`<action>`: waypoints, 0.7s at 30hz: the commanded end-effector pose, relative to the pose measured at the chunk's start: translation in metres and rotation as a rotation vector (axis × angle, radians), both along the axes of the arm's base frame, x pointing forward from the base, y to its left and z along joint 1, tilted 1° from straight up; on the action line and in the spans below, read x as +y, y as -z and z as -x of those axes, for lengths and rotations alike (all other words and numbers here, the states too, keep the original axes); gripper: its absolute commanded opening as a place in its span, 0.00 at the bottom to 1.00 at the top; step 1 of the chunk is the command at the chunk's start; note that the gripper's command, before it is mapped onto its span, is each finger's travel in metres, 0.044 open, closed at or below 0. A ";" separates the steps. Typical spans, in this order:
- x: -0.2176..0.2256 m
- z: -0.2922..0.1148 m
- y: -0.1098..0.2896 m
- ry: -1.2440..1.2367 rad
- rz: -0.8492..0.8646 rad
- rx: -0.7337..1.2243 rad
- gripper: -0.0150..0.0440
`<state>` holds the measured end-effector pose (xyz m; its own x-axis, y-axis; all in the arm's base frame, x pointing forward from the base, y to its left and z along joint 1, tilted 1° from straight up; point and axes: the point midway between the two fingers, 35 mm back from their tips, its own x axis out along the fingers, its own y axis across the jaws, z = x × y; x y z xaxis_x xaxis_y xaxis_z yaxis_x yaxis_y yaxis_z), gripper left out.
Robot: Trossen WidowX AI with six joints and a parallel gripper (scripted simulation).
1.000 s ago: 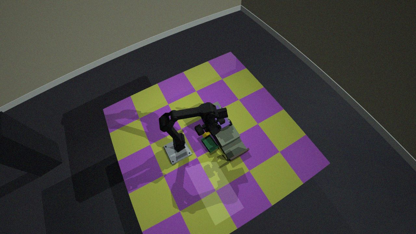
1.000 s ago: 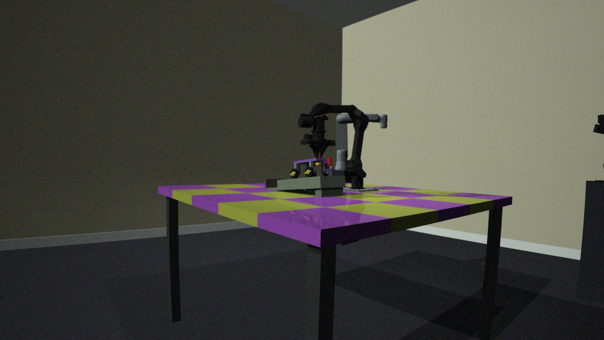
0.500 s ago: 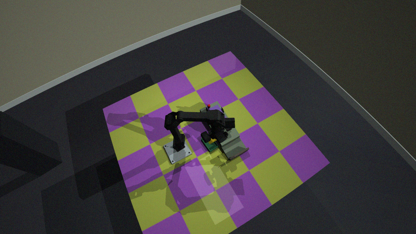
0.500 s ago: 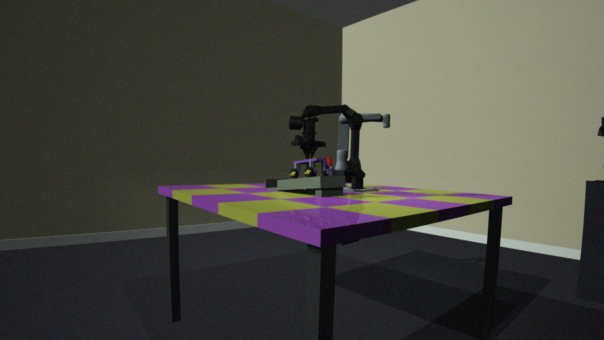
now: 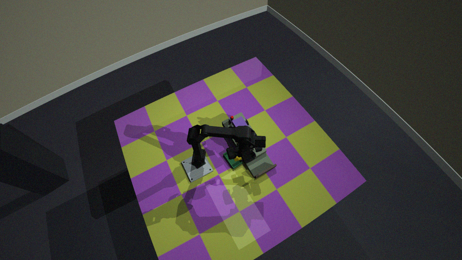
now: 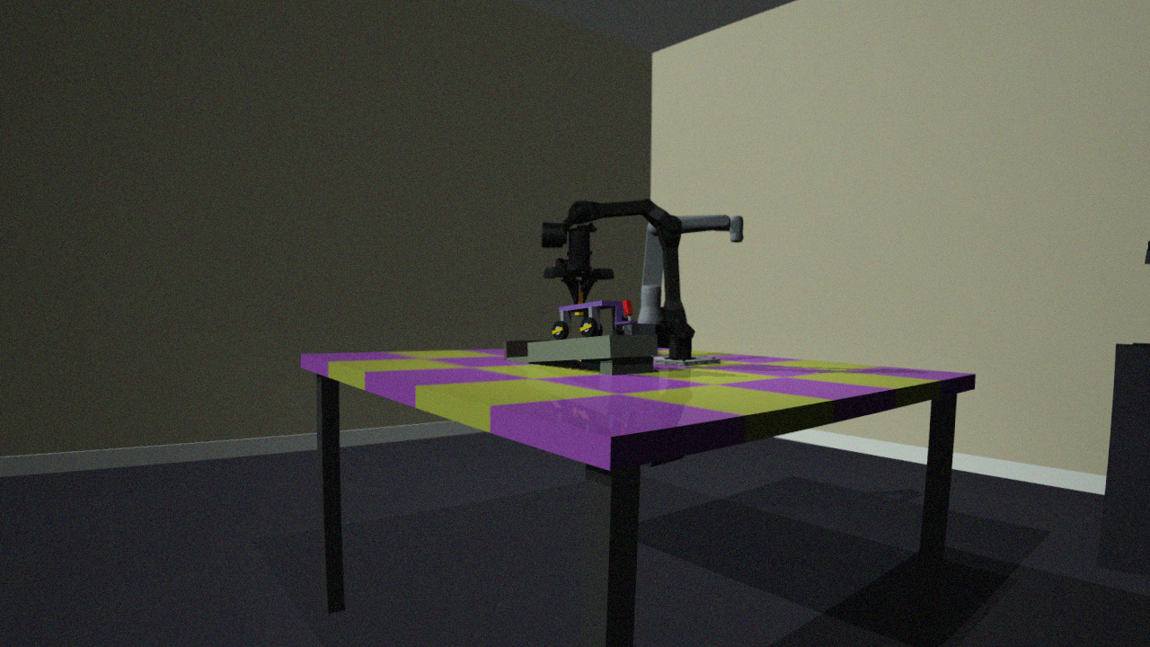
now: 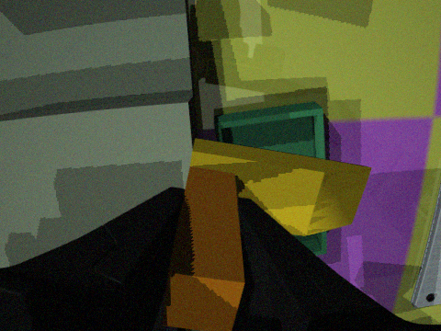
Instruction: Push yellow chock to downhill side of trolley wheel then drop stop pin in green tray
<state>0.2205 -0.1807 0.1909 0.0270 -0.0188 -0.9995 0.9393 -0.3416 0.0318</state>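
Observation:
My gripper (image 7: 208,208) (image 6: 580,297) is shut on the orange handle of the yellow chock (image 7: 299,193) (image 5: 238,158). In the wrist view the chock hangs above the gap between the ramp and the green tray, its yellow body overlapping the tray (image 7: 276,133) (image 5: 230,160). The chock's rubber base is hidden. The trolley (image 5: 240,121) (image 6: 587,306) stands on the upper part of the ramp (image 5: 260,163) (image 6: 567,349) (image 7: 119,142), partly behind the arm in the top view. The red-headed stop pin (image 5: 231,117) (image 6: 627,307) is upright at its uphill end.
The ramp's downhill end has a raised lip. The tray lies beside the ramp, on the side of the arm's base plate (image 5: 191,175) (image 7: 429,276). The checkered table top (image 5: 323,135) (image 6: 546,418) carries them all. A grey arm (image 6: 651,265) shows behind mine in the exterior view.

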 end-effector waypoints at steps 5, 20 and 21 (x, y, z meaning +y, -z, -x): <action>-0.002 -0.001 -0.002 0.277 -0.028 -0.006 0.25; -0.004 -0.001 -0.002 0.811 -0.081 0.001 0.25; -0.004 -0.001 -0.002 0.847 -0.084 0.002 0.25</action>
<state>0.2206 -0.1841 0.1909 0.0273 0.0361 -0.9990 0.4592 -0.8881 -0.0196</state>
